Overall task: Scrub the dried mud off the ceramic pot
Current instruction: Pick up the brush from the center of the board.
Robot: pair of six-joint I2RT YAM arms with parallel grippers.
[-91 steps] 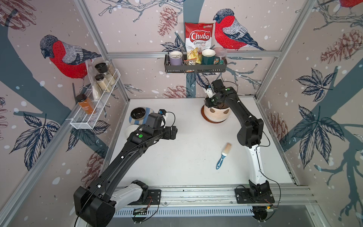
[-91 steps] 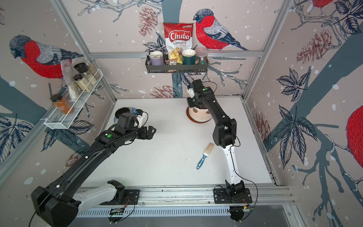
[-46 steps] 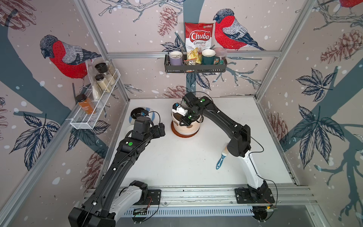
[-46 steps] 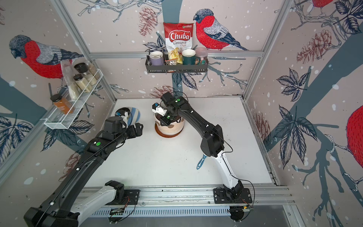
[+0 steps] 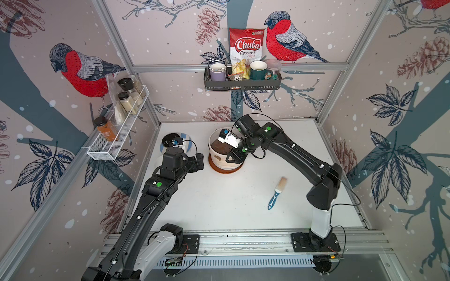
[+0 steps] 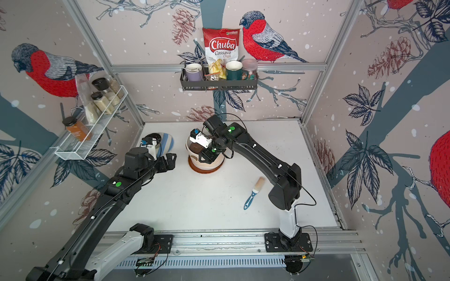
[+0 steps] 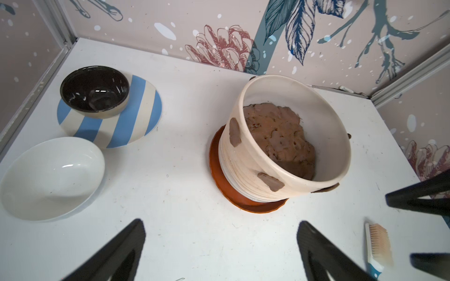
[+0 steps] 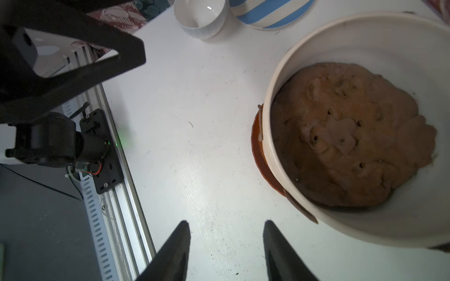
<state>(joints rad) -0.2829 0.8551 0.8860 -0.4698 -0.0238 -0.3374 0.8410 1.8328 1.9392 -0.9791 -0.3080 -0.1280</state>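
The ceramic pot (image 5: 220,161) is cream-white and ribbed. It stands on a brown saucer (image 5: 226,169) at mid-table, filled with brown soil. Dried mud (image 7: 235,132) sticks to its outer wall in flat brown patches, with another patch (image 7: 270,182) lower down; one patch of dried mud (image 5: 217,157) faces the front. My right gripper (image 5: 232,157) hangs at the pot's near right side. In the right wrist view the right gripper (image 8: 226,226) is open over bare table, the pot (image 8: 275,136) just beside it. My left gripper (image 5: 197,162) is open wide, left of the pot and apart from it.
A blue-handled brush (image 5: 277,192) lies on the table right of centre. At the back left, a black bowl (image 7: 95,92) sits on a blue-striped plate (image 7: 138,116), and a white bowl (image 7: 51,177) is in front of them. Wall racks hang above the left and back edges.
The pot has slid from the back right to mid-table with my right gripper on its rim. The right jaws have since opened off it. My left gripper drew back slightly to the left.
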